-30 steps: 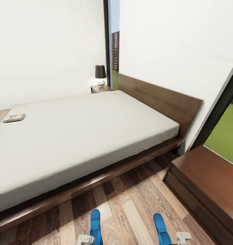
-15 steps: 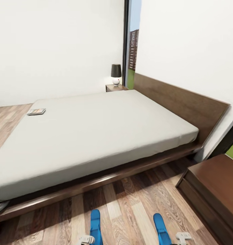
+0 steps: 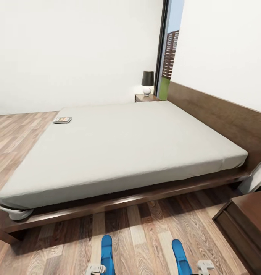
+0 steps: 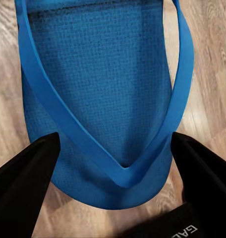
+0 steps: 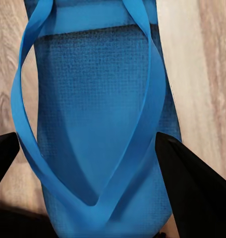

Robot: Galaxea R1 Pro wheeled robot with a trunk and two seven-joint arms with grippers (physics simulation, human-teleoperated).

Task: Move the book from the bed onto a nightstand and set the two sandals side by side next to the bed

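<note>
The book (image 3: 62,120) lies flat near the far left corner of the bed (image 3: 138,141), whose pale mattress sits on a dark wooden frame. In the head view, two blue sandals stick up at the bottom edge: the left sandal (image 3: 107,252) and the right sandal (image 3: 181,256). My left gripper (image 4: 115,136) is shut on the left sandal (image 4: 103,74), one black finger on each side of it. In the same way, my right gripper (image 5: 88,136) is shut on the right sandal (image 5: 93,84). Both sandals hang over the wood-plank floor. One nightstand (image 3: 145,97) stands beyond the bed's far corner, another nightstand (image 3: 248,221) at the near right.
A lamp (image 3: 147,82) with a dark shade stands on the far nightstand, beside a tall window (image 3: 168,65). The headboard (image 3: 222,114) runs along the right wall. A strip of wood floor (image 3: 138,236) lies between me and the bed frame, and more floor (image 3: 16,137) shows at the left.
The camera has turned left, so the bed, book and nightstands have shifted right in the picture. Both sandals keep their places at the bottom edge, still held.
</note>
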